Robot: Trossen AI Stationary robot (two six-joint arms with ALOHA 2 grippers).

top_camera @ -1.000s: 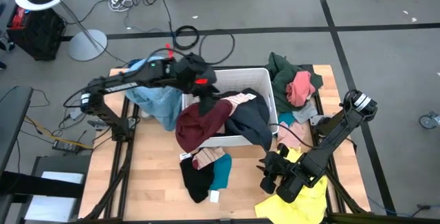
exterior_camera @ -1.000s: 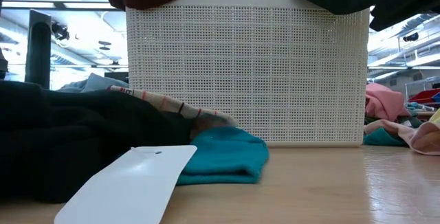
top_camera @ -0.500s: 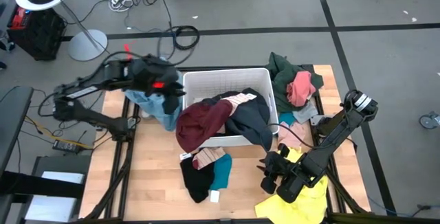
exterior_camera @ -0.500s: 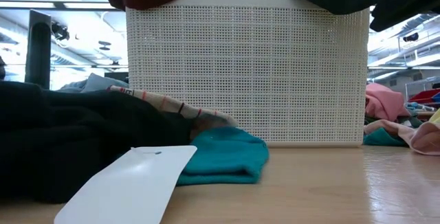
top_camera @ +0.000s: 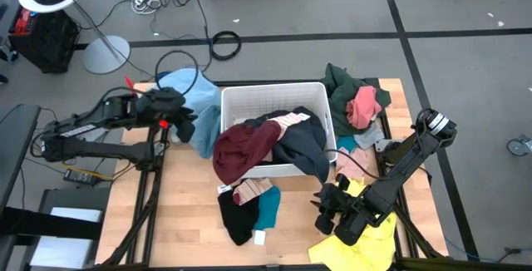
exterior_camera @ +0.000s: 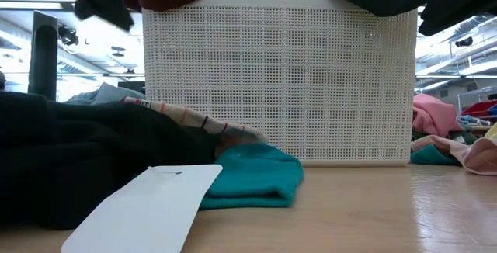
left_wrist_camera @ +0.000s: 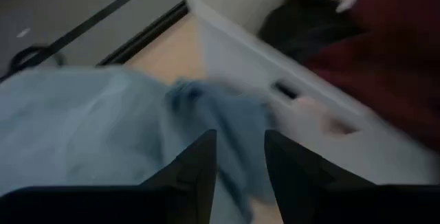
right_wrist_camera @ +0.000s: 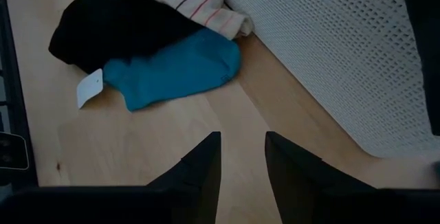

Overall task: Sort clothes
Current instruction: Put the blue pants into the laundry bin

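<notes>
The clothes lie around and in a white bin. A maroon garment and a dark one hang over the bin's near rim. A light blue garment lies on the table to the bin's left. My left gripper hovers part open well above it, with nothing between its fingers. Black, teal and striped pieces lie in front of the bin. My right gripper stands part open over bare table, beside a yellow garment.
Dark green and pink clothes are heaped at the far right of the table. A white tag lies at the near edge, by the black piece. The bin's mesh wall stands close behind the teal piece.
My left gripper has drawn back from above the bin's far left part toward the table's left edge, sinking a little and rolling, and now hangs over the light blue garment. My right arm has kept still.
</notes>
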